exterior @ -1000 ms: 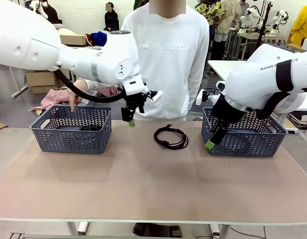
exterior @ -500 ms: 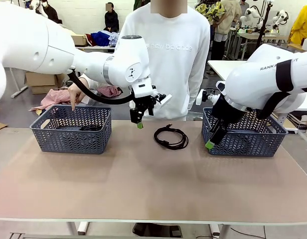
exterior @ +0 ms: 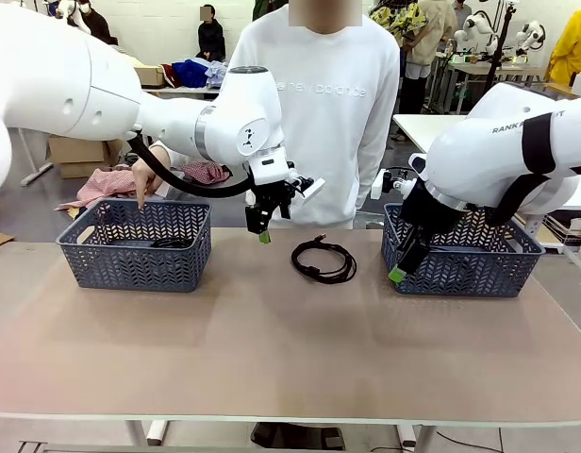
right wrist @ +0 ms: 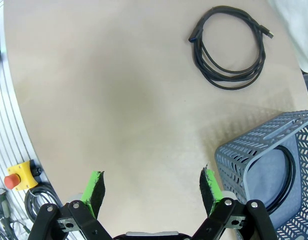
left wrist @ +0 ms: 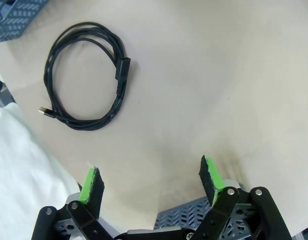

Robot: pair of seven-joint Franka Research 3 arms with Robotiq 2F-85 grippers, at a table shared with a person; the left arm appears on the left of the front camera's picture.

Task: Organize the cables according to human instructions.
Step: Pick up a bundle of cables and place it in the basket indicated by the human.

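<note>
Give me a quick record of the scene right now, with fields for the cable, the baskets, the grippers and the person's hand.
cable on table: black coiled cable, lying between the baskets
left basket: holds a coiled cable
right basket: contents unclear
left gripper: open, empty, above the table
right gripper: open, empty
person's hand: pointing into the left basket

White rounded arms, black hose on the left arm (exterior: 168,179), black grippers with green pads (left wrist: 91,182)
</note>
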